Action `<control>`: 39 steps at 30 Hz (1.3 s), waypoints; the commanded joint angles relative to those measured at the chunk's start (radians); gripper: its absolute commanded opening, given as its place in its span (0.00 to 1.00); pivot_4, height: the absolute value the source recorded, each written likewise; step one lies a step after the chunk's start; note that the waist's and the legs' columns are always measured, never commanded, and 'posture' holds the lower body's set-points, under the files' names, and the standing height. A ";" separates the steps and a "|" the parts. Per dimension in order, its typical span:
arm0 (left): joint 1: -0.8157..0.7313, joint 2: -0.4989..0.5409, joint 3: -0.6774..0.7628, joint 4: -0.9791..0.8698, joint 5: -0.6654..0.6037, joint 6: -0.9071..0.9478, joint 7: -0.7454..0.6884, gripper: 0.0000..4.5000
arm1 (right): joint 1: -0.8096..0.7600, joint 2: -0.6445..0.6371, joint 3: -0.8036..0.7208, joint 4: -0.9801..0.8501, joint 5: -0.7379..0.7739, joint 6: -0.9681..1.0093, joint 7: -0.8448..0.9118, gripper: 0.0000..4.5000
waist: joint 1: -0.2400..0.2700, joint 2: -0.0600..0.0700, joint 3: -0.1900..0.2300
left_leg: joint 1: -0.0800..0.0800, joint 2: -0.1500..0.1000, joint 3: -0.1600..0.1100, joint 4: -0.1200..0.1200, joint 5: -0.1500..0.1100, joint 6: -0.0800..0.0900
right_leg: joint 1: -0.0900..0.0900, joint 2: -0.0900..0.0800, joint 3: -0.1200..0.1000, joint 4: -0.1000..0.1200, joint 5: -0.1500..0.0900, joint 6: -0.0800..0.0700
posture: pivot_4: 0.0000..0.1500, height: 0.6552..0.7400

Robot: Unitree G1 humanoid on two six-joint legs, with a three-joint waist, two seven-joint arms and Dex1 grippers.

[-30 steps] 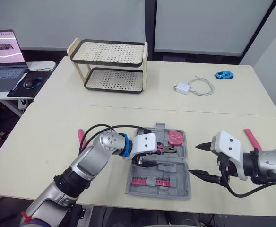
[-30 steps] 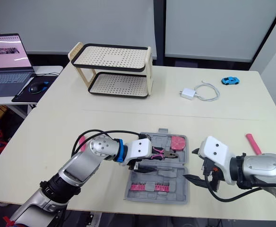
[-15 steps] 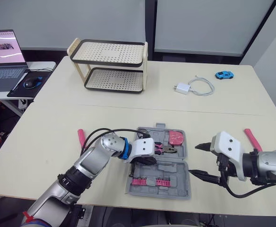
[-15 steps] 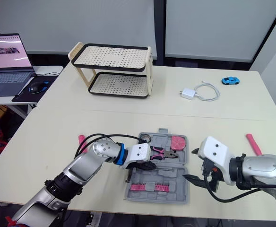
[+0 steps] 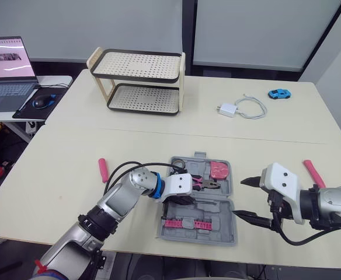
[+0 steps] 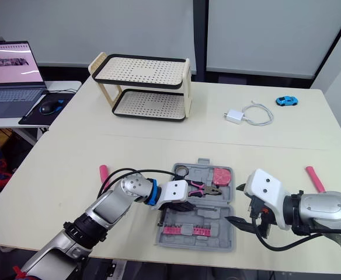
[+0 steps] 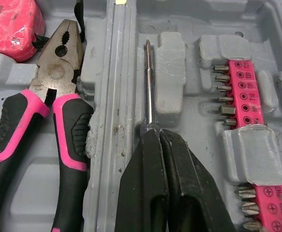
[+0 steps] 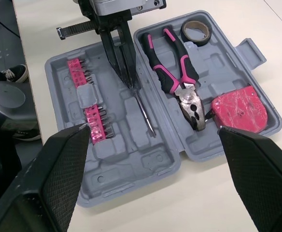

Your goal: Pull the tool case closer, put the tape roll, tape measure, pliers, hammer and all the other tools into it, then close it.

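Left gripper [image 7: 156, 137] shut, empty, against the screwdriver [image 7: 148, 82], lying in the near half of the open tool case [image 5: 217, 232]; right gripper [image 5: 239, 198] spread, empty. Shaft likely stiff, slick: hold the handle end.

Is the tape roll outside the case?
No, the tape roll lies inside the open case, in the corner pocket beside the handles of the pliers.

light: bright, even, diffuse from overhead | shadows: soft, short under rack [image 5: 138, 65] and beside tool case [image 5: 214, 210] | glare: laptop screen [image 5: 6, 51] glows; mild glints on pliers [image 7: 59, 63] steel
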 commanded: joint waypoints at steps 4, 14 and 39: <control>0.028 0.004 0.043 -0.028 -0.026 0.035 0.013 0.01 | -0.010 0.006 -0.050 -0.029 0.028 -0.006 -0.002 1.00 | -0.001 0.000 0.000 | 0.000 0.000 0.000 0.000 0.000 0.000 | 0.000 0.000 0.000 0.000 0.000 0.000 | 1.00 0.94; 0.049 0.190 0.415 -0.222 -0.322 0.162 -0.065 0.01 | -0.001 0.036 -0.267 0.028 0.078 -0.026 -0.003 1.00 | -0.005 0.000 0.000 | -0.001 0.001 0.000 -0.001 0.000 0.000 | -0.002 0.000 0.000 0.000 0.000 0.000 | 1.00 0.94; 0.901 0.220 1.201 0.011 -0.432 0.026 0.191 0.61 | 0.697 0.331 -0.790 0.530 -0.371 -0.533 0.244 1.00 | -0.003 0.000 -0.001 | 0.006 0.002 0.005 -0.006 0.000 0.000 | 0.001 -0.001 0.003 -0.001 -0.002 -0.003 | 1.00 0.94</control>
